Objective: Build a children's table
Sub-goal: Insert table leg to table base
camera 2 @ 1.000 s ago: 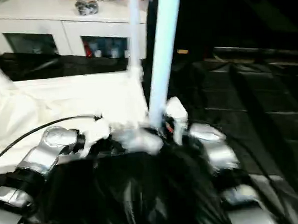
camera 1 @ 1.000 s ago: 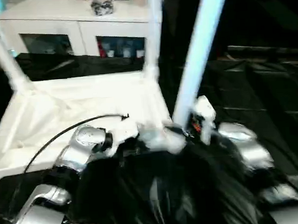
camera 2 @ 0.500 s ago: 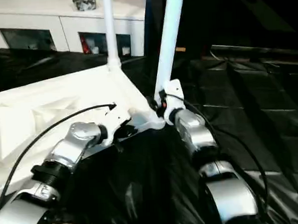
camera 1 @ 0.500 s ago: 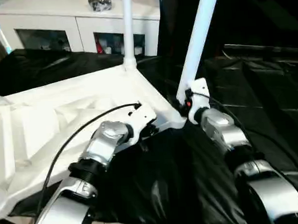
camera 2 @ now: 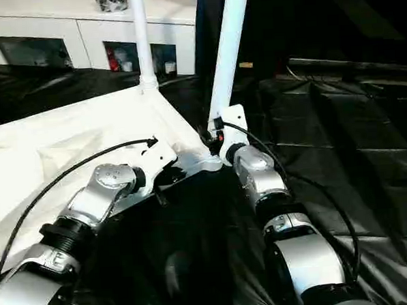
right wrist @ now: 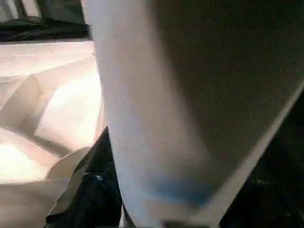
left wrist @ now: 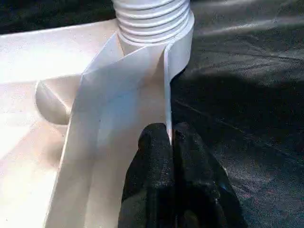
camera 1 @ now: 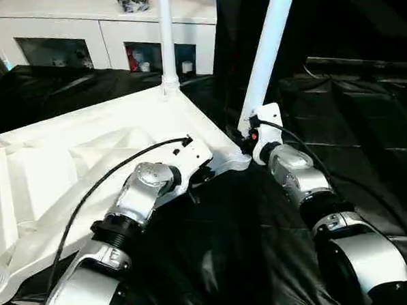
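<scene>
The children's table lies upside down, its white ribbed tabletop (camera 1: 87, 152) resting on a black sheet. One white leg stands upright in the far corner (camera 1: 165, 38) socket, and another is beside the near right corner (camera 1: 266, 53), not in its socket. My left gripper (left wrist: 170, 137) is shut on the thin upright rim of the tabletop, just short of the threaded socket of the near corner. My right gripper (camera 1: 247, 142) sits against the bottom of that near leg (right wrist: 142, 118), which passes close in front of the right wrist camera.
A white cabinet with glass doors (camera 1: 101, 28) stands behind the tabletop with small items on top. Crinkled black sheeting (camera 1: 352, 117) covers the surface to the right and in front. Cables run along both forearms.
The whole picture has shifted and steadied as the head moved. Both arms stay at the near right corner, the left still pinching the rim and the right still at the leg's base.
</scene>
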Tool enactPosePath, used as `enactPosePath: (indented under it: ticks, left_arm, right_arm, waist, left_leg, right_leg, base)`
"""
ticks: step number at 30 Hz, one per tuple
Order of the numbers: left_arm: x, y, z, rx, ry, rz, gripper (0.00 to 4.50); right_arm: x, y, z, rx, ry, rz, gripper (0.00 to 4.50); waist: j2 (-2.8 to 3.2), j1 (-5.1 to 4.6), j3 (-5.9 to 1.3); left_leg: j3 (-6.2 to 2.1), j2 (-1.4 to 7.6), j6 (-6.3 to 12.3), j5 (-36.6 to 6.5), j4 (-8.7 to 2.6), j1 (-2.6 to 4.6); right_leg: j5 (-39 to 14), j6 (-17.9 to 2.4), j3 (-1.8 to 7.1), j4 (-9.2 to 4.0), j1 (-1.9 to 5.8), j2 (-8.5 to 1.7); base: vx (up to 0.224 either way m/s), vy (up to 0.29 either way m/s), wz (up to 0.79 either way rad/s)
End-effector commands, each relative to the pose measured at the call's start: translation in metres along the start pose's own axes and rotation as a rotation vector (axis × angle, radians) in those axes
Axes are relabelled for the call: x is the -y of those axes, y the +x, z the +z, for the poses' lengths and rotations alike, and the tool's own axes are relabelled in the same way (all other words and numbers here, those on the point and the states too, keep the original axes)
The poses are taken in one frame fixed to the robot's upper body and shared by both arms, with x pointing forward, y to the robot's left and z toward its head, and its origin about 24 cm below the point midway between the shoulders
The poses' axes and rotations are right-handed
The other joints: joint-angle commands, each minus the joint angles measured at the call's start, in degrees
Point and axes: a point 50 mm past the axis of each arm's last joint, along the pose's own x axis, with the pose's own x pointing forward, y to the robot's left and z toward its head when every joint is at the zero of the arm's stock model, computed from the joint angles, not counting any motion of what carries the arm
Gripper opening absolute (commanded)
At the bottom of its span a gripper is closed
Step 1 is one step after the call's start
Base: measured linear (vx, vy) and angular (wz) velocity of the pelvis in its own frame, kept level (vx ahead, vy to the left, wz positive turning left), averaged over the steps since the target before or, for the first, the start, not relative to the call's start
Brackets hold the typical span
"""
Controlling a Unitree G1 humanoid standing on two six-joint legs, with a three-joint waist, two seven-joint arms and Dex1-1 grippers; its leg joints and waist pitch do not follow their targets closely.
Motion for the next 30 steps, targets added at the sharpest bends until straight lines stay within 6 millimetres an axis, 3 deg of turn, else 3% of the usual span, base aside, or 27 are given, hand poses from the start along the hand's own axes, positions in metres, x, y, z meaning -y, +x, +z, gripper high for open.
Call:
enactPosePath:
  ticks: [1,2,4,6,9,13,16,20,24,28,30]
  left_arm:
    - [-0.006,-0.007,0.041,0.168,0.125,-0.015,0.0]
    - [-0.006,-0.008,0.04,0.168,0.125,-0.023,0.0]
    - [-0.005,-0.009,0.04,0.178,0.14,-0.045,0.0]
    - [-0.005,-0.01,0.04,0.183,0.148,-0.056,0.0]
    - [-0.005,-0.015,0.035,0.179,0.172,-0.103,0.0]
    - [-0.002,-0.02,0.03,0.183,0.194,-0.174,0.0]
    - [0.002,-0.025,0.023,0.194,0.196,-0.253,0.0]
    - [0.005,-0.028,0.016,0.192,0.201,-0.32,0.0]
    - [0.006,-0.03,0.012,0.185,0.209,-0.356,0.0]
    - [0.008,-0.032,0.008,0.186,0.219,-0.397,0.0]
    - [0.009,-0.033,0.005,0.178,0.224,-0.423,0.0]
  right_arm:
    - [-0.004,-0.005,-0.023,-0.079,0.042,0.048,2.78]
    - [-0.003,-0.005,-0.02,-0.067,0.039,0.056,2.78]
    - [-0.002,-0.006,-0.015,-0.042,0.03,0.084,3.1]
    - [-0.002,-0.006,-0.013,-0.032,0.025,0.1,3.15]
    - [-0.001,-0.009,-0.006,-0.007,-0.013,0.158,3.53]
    - [0.002,-0.015,-0.006,-0.012,-0.064,0.235,3.53]
    - [0.007,-0.027,-0.011,-0.04,-0.119,0.344,3.53]
    - [0.011,-0.04,-0.014,-0.053,-0.158,0.457,3.53]
    - [0.01,-0.049,-0.016,-0.068,-0.188,0.544,3.53]
    - [0.009,-0.061,-0.02,-0.101,-0.22,0.65,3.53]
    - [0.008,-0.064,-0.022,-0.117,-0.229,0.679,3.26]
  waist:
    - [0.67,0.44,-3.34]
    - [0.65,0.4,-3.63]
    - [0.86,0.53,-3.81]
    - [0.93,0.76,-3.92]
    - [0.97,1.04,-3.87]
    - [1.23,1.19,-3.67]
    - [1.32,1.71,-3.75]
    - [1.33,2.57,-3.62]
    - [1.61,2.88,-3.45]
    - [1.44,3.46,-3.23]
    - [1.51,3.66,-3.24]
  left_leg:
    - [0.24,1.22,1.44,-12.56,-3.45,-0.19]
    - [0.15,1.19,2.16,-9.55,-3.3,-0.65]
    - [0.33,0.96,4.28,-4.05,-2.55,-0.99]
    - [0.54,0.83,5.55,-2.99,-2.2,-0.84]
    - [0.52,0.92,6.55,-3.8,-2.13,-0.9]
    - [0.57,1.18,6.18,-4.72,-2.15,-0.8]
    - [0.63,1.2,6.47,-3.65,-1.86,-0.93]
    - [0.7,1.22,6.88,-4.48,-1.71,-0.96]
    - [0.6,1.36,5.56,-6.95,-1.9,-0.91]
    - [0.52,1.4,4.45,-9.09,-1.94,-0.87]
    - [0.48,1.42,3.95,-9.88,-2.04,-0.85]
  right_leg:
    - [-10.57,-12.1,2.93,-3.39,2.9,-3.29]
    - [-6.21,-13.14,2.87,-2.53,3.47,-3.15]
    - [1.18,-15.01,2.89,-1.66,3.49,-3.0]
    - [4.23,-16.21,2.95,-1.32,3.37,-2.96]
    - [2.99,-16.59,2.88,-1.32,3.44,-3.09]
    - [1.08,-16.49,2.85,-1.38,3.26,-3.0]
    - [2.81,-16.61,2.76,-1.07,3.36,-2.84]
    - [1.38,-16.14,2.78,-1.2,3.36,-2.92]
    - [-3.04,-15.34,2.79,-1.59,3.19,-3.07]
    - [-7.16,-13.66,2.85,-2.01,3.07,-3.02]
    - [-8.8,-13.23,2.88,-2.06,2.99,-3.11]
  base:
    - [0.0,0.0,0.0]
    - [0.0,0.0,0.0]
    - [0.0,0.0,0.0]
    - [0.0,0.0,0.0]
    - [0.0,0.0,0.0]
    - [0.0,0.0,0.0]
    - [0.0,0.0,0.0]
    - [0.0,0.0,0.0]
    - [0.0,0.0,0.0]
    - [0.0,0.0,0.0]
    - [0.0,0.0,0.0]
